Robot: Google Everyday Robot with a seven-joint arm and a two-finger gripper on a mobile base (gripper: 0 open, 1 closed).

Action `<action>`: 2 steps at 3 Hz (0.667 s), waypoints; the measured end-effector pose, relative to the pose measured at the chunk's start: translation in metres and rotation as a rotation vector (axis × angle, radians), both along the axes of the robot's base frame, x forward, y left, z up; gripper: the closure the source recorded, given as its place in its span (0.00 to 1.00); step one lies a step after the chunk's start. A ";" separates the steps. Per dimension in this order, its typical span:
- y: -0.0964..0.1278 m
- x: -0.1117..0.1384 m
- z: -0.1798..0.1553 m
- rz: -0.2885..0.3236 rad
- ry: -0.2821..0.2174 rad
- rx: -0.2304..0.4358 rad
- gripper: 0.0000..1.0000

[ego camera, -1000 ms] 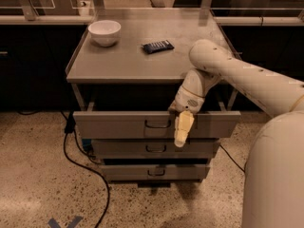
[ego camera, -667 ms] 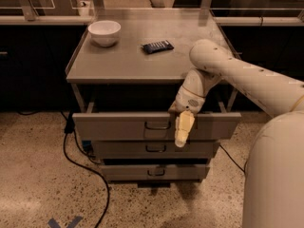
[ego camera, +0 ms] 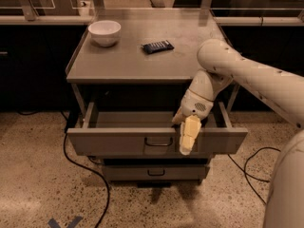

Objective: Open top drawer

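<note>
The top drawer point(ego camera: 114, 144) is the wide grey metal drawer under the table top, with a small dark loop handle point(ego camera: 159, 141) at the centre of its front. It stands pulled well out, and its shallow grey tray point(ego camera: 133, 119) shows. My gripper point(ego camera: 183, 133) is at the drawer's front edge, just right of the handle. One pale finger point(ego camera: 189, 137) hangs down over the outside of the front panel and the other reaches down inside the tray, so the gripper straddles the front panel. My white arm point(ego camera: 247, 72) comes in from the right.
A white bowl point(ego camera: 104, 32) and a dark packet point(ego camera: 158, 46) lie on the grey table top point(ego camera: 142, 65). A narrower shut drawer point(ego camera: 154, 172) sits below. Black cables point(ego camera: 88, 175) run over the speckled floor on both sides. Dark cabinets stand behind.
The top drawer has slid further out toward the camera, and my gripper has moved with its front edge.
</note>
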State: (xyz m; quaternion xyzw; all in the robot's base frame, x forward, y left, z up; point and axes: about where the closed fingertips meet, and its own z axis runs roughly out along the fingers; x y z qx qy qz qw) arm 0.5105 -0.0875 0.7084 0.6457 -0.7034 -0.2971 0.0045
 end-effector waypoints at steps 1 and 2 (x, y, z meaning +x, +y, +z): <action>0.000 -0.006 -0.007 -0.001 0.005 0.004 0.00; -0.003 -0.027 -0.006 -0.005 0.026 -0.001 0.00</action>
